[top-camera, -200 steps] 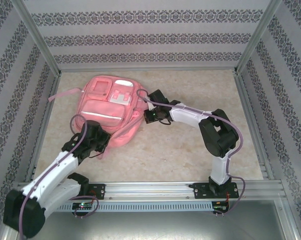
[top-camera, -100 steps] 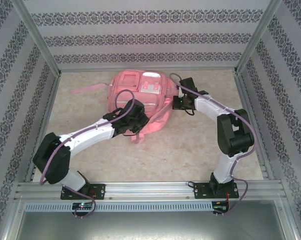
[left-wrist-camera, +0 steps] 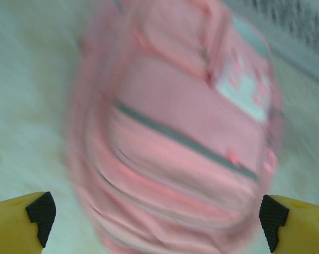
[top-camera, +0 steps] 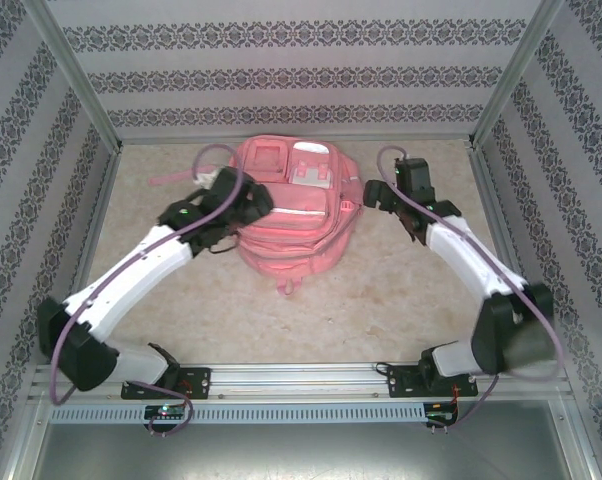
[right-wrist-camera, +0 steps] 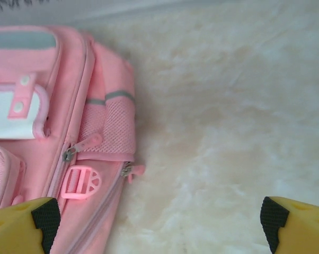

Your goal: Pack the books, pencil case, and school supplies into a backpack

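Note:
The pink backpack (top-camera: 291,215) lies flat at the back middle of the table, front pockets up. My left gripper (top-camera: 249,203) sits at its left side, jaws wide open; the left wrist view is blurred, with the backpack (left-wrist-camera: 175,132) between the yellow fingers (left-wrist-camera: 21,225) of the gripper (left-wrist-camera: 157,217). My right gripper (top-camera: 374,195) is open just right of the bag. In the right wrist view that gripper (right-wrist-camera: 157,217) hovers over bare table beside the backpack (right-wrist-camera: 48,106), its mesh side pocket and buckle (right-wrist-camera: 80,182). The books, pencil case and school supplies are out of view.
A pink strap (top-camera: 171,180) trails left from the bag. Patterned walls and metal posts (top-camera: 76,75) close the back and sides. An aluminium rail (top-camera: 301,378) runs along the near edge. Open beige table (top-camera: 381,300) lies in front and to the right.
The backpack has slid right to the back middle of the table. Both grippers went from shut to wide open. The left arm swung to the bag's left; the right arm drew back right.

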Available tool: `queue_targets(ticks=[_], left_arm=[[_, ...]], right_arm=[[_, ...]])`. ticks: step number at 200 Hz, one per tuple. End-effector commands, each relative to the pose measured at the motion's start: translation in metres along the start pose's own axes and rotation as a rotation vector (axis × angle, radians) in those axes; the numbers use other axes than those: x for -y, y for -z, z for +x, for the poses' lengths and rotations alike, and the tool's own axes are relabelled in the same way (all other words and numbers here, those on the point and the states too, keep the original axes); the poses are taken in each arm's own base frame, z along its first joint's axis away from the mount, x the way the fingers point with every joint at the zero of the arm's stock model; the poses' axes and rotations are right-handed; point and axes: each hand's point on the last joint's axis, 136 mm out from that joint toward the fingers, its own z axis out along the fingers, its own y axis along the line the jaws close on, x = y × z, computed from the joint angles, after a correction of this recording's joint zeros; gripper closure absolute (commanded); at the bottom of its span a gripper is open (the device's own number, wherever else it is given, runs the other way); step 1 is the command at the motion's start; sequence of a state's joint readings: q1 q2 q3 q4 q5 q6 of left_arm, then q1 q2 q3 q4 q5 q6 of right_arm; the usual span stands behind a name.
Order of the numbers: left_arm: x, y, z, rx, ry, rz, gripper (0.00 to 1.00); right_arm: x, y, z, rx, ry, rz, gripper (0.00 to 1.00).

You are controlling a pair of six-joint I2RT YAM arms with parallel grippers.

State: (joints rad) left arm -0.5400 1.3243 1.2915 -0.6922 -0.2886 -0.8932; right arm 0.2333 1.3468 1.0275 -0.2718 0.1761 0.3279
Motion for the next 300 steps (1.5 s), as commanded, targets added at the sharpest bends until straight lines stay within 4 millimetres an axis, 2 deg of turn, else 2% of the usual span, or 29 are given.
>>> queue_targets(ticks=[1, 14, 33, 59, 71, 105, 126, 138, 161, 173, 182, 189, 196, 300], left_arm=[[-0.087, 0.003, -0.036, 0.178, -0.259, -0.316, 0.00], [-0.110, -0.003, -0.049, 0.263, -0.336, -0.365, 0.00], [-0.147, -0.026, -0.049, 0.323, -0.412, -0.426, 0.00], [-0.198, -0.056, -0.041, 0.314, -0.323, -0.478, 0.00], [-0.208, -0.074, -0.035, 0.314, -0.313, -0.464, 0.00], [-0.207, -0.121, -0.026, 0.336, -0.429, -0.427, 0.00], [-0.196, -0.133, -0.029, 0.389, -0.425, -0.334, 0.00], [-0.191, -0.143, -0.020, 0.374, -0.449, -0.257, 0.00], [-0.182, -0.142, -0.011, 0.399, -0.461, -0.135, 0.01], [-0.179, -0.146, -0.003, 0.423, -0.484, -0.068, 0.01], [-0.180, -0.146, -0.003, 0.408, -0.477, -0.075, 0.01], [-0.183, -0.149, 0.000, 0.364, -0.472, -0.069, 0.01], [-0.181, -0.147, -0.005, 0.409, -0.471, -0.058, 0.00], [-0.180, -0.148, -0.002, 0.382, -0.477, -0.052, 0.01]], right_arm=[[0.029, 0.023, -0.003, 0.110, 0.051, 0.126, 0.02], [0.036, 0.028, 0.003, 0.136, 0.084, 0.129, 0.02], [0.045, 0.023, 0.023, 0.153, 0.173, 0.145, 0.02], [0.062, 0.009, 0.048, 0.161, 0.238, 0.205, 0.02], [0.071, 0.002, 0.053, 0.180, 0.218, 0.227, 0.02], [0.081, -0.033, 0.048, 0.241, 0.191, 0.235, 0.02], [0.074, -0.048, 0.044, 0.292, 0.235, 0.213, 0.02], [0.079, -0.054, 0.048, 0.297, 0.217, 0.214, 0.02], [0.084, -0.045, 0.052, 0.361, 0.160, 0.141, 0.02], [0.090, -0.051, 0.059, 0.384, 0.119, 0.095, 0.02], [0.090, -0.049, 0.052, 0.442, 0.106, 0.086, 0.02], [0.091, -0.050, 0.058, 0.400, 0.113, 0.088, 0.02], [0.091, -0.053, 0.061, 0.359, 0.120, 0.091, 0.02], [0.089, -0.052, 0.059, 0.377, 0.124, 0.089, 0.02]])
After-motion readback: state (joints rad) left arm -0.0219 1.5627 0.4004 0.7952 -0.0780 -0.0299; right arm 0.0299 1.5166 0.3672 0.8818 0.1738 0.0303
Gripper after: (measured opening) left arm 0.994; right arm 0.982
